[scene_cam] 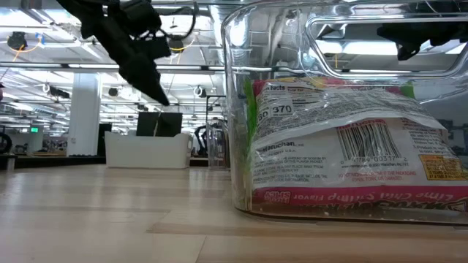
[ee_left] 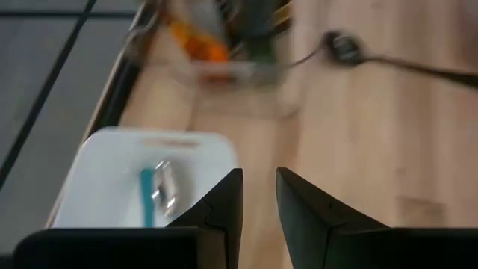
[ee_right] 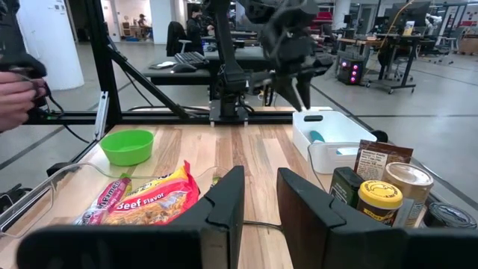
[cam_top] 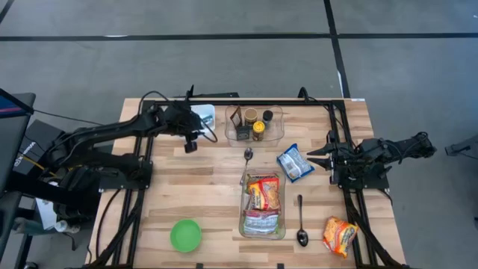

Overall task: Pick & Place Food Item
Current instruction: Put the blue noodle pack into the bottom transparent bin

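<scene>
Your overhead look at the table, both arms raised over its far half.

Your left gripper point(cam_top: 191, 142) hangs just beside the white bin point(cam_top: 205, 116) at the far edge, and your right gripper point(cam_top: 320, 157) sits near the blue-and-white packet point(cam_top: 294, 162). Between them, a clear tray point(cam_top: 273, 135) holds jars and a dark box. A clear container point(cam_top: 262, 225) at the centre holds noodle packets, with one spoon point(cam_top: 248, 156) just beyond it and another spoon point(cam_top: 301, 223) beside it. You also have a green bowl point(cam_top: 185, 235) near the front and an orange packet point(cam_top: 340, 235) at the front right.
</scene>
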You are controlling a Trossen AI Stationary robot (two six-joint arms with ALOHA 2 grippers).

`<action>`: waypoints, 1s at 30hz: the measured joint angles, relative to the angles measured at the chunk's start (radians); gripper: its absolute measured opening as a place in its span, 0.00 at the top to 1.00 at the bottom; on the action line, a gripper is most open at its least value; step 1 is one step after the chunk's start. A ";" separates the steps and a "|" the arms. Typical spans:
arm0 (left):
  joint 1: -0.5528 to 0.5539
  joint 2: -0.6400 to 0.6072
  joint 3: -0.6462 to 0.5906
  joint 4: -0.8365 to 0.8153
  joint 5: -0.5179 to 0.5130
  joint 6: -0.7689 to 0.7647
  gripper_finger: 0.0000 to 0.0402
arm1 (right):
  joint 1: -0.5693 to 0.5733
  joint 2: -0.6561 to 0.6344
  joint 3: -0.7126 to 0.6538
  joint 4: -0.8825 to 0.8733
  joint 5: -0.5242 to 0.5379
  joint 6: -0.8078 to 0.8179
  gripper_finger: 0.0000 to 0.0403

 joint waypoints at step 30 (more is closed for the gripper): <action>-0.264 -0.082 0.000 0.090 0.143 0.001 0.81 | 0.000 0.000 0.000 0.000 0.000 0.000 0.82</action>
